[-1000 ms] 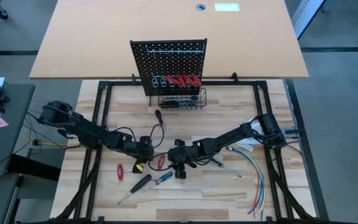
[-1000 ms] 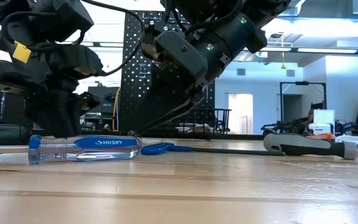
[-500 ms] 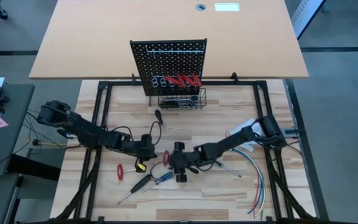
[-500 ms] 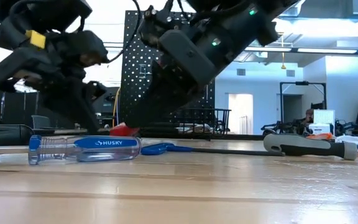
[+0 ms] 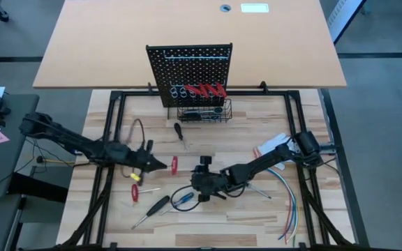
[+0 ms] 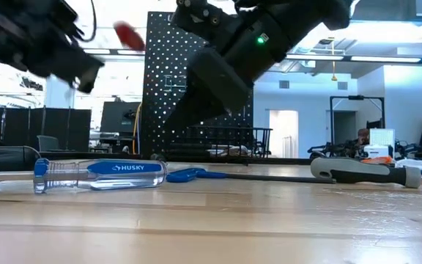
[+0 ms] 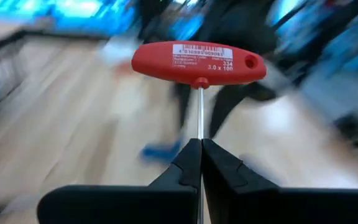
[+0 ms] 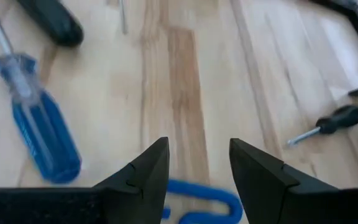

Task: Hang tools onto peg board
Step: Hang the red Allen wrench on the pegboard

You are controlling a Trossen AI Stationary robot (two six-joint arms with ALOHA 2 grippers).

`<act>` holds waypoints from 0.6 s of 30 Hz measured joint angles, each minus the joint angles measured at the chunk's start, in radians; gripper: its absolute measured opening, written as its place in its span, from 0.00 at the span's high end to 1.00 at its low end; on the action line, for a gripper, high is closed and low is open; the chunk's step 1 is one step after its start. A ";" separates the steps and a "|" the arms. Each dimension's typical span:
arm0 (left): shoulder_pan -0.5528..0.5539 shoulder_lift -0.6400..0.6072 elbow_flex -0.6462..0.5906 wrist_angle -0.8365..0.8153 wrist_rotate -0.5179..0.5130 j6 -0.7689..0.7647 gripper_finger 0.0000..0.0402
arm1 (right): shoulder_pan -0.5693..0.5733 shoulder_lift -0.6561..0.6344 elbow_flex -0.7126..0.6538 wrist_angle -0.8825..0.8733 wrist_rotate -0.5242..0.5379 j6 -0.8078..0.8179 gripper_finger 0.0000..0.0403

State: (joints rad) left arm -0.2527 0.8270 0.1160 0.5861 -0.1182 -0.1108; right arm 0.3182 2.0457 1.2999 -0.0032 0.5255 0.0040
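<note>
Left gripper (image 7: pixel 201 163): fingers pressed together on the thin steel shank of a red T-handle hex key (image 7: pixel 199 61), handle crosswise beyond the tips. Pinching the shank leaves the handle free, which I judge suits hooking it onto a holder. Seen from above, the key (image 5: pixel 174 165) is carried above the table, well short of the peg board (image 5: pixel 189 71).

Right gripper (image 8: pixel 194 167): fingers spread, holding nothing, low over the boards with a blue looped handle (image 8: pixel 201 196) just below the tips; I judge it is lining up for that tool.

Peg board: upright at the far edge, red T-handle hex keys already on its rings, wire basket (image 5: pixel 204 111) at its foot.

Loose tools: blue screwdriver (image 6: pixel 100 174), clear-tipped, lying flat; black screwdriver (image 5: pixel 152 210); small black-handled driver (image 5: pixel 179 131); another red hex key (image 5: pixel 135 190); bundle of coloured wires (image 5: pixel 289 202) beside my right arm.

Surface: pale wood planks (image 5: pixel 229 139) in a black frame.

Room: tan desk (image 5: pixel 117 42) behind the board; bright ceiling lights, an open doorway.
</note>
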 joint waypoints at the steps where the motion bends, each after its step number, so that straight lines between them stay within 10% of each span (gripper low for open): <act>1: 0.001 -0.031 -0.021 0.054 0.047 0.007 1.00 | -0.008 0.000 0.000 0.022 0.000 -0.011 0.57; 18: 0.011 -0.220 0.206 0.098 0.298 0.257 1.00 | -0.132 -0.045 0.220 0.474 0.083 -0.653 0.57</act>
State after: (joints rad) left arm -0.2412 0.6067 0.3224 0.6840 0.1800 0.1465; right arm 0.1860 2.0003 1.5198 0.4711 0.6085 -0.6490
